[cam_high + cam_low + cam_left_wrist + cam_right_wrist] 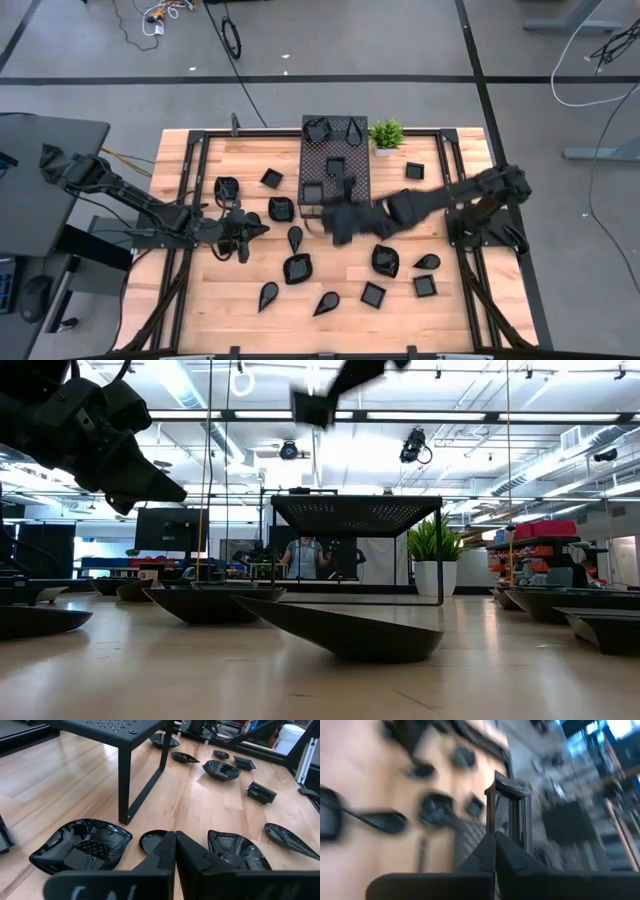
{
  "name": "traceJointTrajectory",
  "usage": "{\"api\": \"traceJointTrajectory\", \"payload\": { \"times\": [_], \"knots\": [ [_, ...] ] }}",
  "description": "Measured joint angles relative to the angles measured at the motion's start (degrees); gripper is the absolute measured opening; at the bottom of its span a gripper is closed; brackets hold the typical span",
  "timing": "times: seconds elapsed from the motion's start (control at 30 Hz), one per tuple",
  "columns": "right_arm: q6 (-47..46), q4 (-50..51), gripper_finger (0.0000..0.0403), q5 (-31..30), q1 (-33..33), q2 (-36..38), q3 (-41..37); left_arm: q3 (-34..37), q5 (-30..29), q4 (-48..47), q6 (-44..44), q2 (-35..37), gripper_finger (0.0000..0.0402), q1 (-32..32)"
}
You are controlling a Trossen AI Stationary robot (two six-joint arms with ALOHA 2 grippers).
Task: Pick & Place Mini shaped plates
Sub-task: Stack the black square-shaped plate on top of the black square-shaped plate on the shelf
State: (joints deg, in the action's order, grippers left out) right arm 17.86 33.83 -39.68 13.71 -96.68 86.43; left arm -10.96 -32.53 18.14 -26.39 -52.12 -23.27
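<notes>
Your right gripper (495, 836) pinches a small square plate (507, 812) by its rim, aloft beside the perforated box (336, 170). Keep it level and lower it onto the box top at twelve o'clock. The left gripper (175, 837) waits, jaws closed and empty, at nine o'clock. More plates (297, 268) dot the wooden table (180, 300); a plant (386, 133) stands behind, workshop beyond.

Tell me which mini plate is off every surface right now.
The square plate pinched in the right gripper, up in the air; the others lie on the table or the perforated box.
</notes>
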Motion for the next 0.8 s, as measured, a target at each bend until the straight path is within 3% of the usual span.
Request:
{"api": "traceJointTrajectory", "payload": {
  "times": [0.27, 0.47, 0.57, 0.8],
  "knots": [
    [5.1, 6.2, 0.0000, 6.5, -12.9, -0.6, 0.0, 0.0, 0.0, -0.1, 0.0, 0.0, 0.0016, 0.0],
    [5.1, 9.8, 0.0000, 8.2, -15.3, -0.5, -0.2, 0.0, 0.2, -0.2, 0.0, 0.0, 0.0016, 0.0],
    [6.2, 8.9, 0.0000, 9.3, -15.2, 0.3, -4.0, 0.0, 0.4, -0.2, 0.0, 0.0, 0.0016, 0.0],
    [7.8, -9.1, 0.0000, 8.2, -15.1, 7.1, -17.1, 0.0, 0.8, -0.2, -0.2, 0.0, 0.0016, -0.1]
  ]
}}
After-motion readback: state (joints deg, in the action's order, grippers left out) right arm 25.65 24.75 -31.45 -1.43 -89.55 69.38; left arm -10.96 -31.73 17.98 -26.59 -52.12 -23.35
